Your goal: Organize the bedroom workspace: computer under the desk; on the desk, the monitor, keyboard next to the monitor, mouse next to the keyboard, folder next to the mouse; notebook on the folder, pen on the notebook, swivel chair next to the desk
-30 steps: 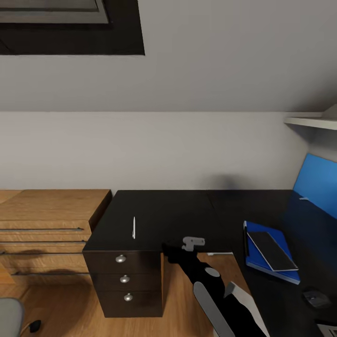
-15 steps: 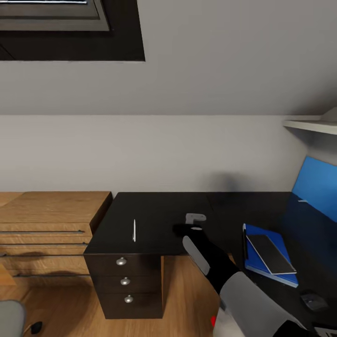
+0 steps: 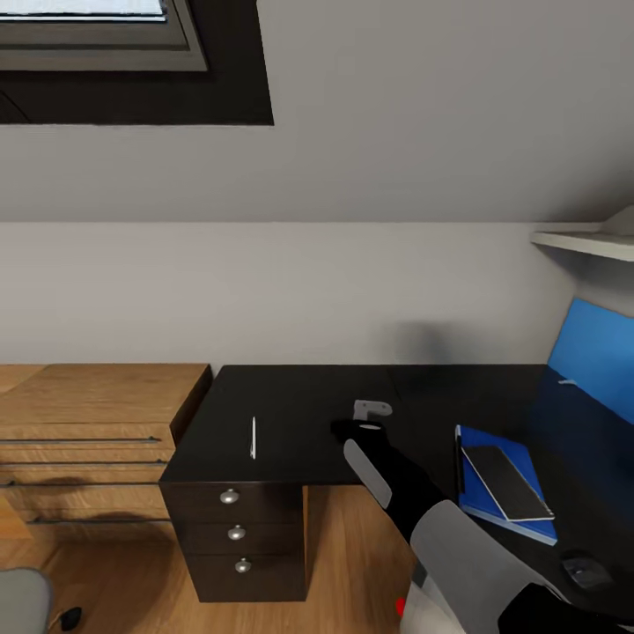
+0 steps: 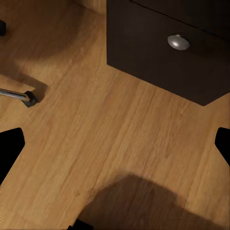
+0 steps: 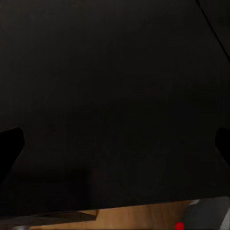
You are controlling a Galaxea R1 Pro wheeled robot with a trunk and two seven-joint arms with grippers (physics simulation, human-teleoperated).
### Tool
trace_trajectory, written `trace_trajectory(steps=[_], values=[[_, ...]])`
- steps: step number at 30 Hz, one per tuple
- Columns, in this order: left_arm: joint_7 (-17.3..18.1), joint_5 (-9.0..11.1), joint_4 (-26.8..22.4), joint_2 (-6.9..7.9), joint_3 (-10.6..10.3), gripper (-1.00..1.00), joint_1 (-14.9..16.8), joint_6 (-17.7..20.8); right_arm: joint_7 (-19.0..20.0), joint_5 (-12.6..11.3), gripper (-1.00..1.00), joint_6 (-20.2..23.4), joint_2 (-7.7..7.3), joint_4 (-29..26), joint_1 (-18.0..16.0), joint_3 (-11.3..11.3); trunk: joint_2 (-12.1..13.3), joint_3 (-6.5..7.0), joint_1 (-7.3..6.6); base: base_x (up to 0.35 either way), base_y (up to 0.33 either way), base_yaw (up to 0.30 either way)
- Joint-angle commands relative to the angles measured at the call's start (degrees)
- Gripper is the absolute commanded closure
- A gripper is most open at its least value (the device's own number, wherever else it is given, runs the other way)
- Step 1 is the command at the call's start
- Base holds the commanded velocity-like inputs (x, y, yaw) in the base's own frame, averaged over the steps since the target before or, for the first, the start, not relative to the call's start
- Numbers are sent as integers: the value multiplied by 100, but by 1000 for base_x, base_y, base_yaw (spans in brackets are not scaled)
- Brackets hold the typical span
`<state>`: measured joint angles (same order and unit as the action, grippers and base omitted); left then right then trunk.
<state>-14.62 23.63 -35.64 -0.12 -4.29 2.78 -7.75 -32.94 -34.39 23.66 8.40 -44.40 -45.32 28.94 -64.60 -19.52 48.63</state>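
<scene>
My right gripper (image 3: 370,412) hangs over the black desk (image 3: 308,396), near the front edge of the wing above the drawers (image 3: 236,533). Fingertips show at both sides of the right wrist view, spread wide, nothing between them, just dark desk top below. Pen (image 3: 254,437) lies on the desk near the front edge, toward the left end, apart from my gripper. Folder (image 3: 493,502) lies flat further right on the desk, notebook (image 3: 509,482) on top of it. Mouse (image 3: 583,570) sits on the desk just past the folder, near the frame's lower right. My left gripper (image 4: 115,146) is wide too, empty, over wood floor (image 4: 96,143) beside the drawer unit. Chair (image 3: 19,600) corner shows at lower left, a caster (image 4: 28,98) on the floor.
</scene>
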Motion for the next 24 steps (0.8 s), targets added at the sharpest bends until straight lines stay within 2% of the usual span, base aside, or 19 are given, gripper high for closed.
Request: trace_trajectory(steps=[1,6,11,16,18,20,23,24], values=[[-43,65,8,7,-38,-100,4,-32,-46,-40,-100,14,-6,-11,9,19,37,12,-22,0,0,0],[-42,78,40,22,-27,-100,4,-23,-38,-41,-100,-5,-6,-22,112,21,238,101,-132,0,0,0],[-41,93,47,98,-20,-100,4,-18,-37,-41,-100,-16,15,-23,149,31,438,191,-242,0,0,11],[-34,123,48,171,-1,-100,4,-19,-38,-41,-100,-18,15,-9,156,26,639,281,-352,0,0,153],[-29,210,38,254,11,-100,4,-13,-37,-41,-100,-19,14,-4,156,25,719,317,-396,0,0,229],[-27,402,27,336,27,-100,4,-10,-37,-41,-100,-19,13,3,158,24,799,353,-440,0,0,247],[-17,901,17,479,34,-100,4,122,-37,-35,-100,-19,13,14,160,24,919,405,-505,0,0,259],[-16,962,16,495,32,-100,4,181,-37,-34,-100,-19,13,17,161,24,959,421,-527,0,0,262]])
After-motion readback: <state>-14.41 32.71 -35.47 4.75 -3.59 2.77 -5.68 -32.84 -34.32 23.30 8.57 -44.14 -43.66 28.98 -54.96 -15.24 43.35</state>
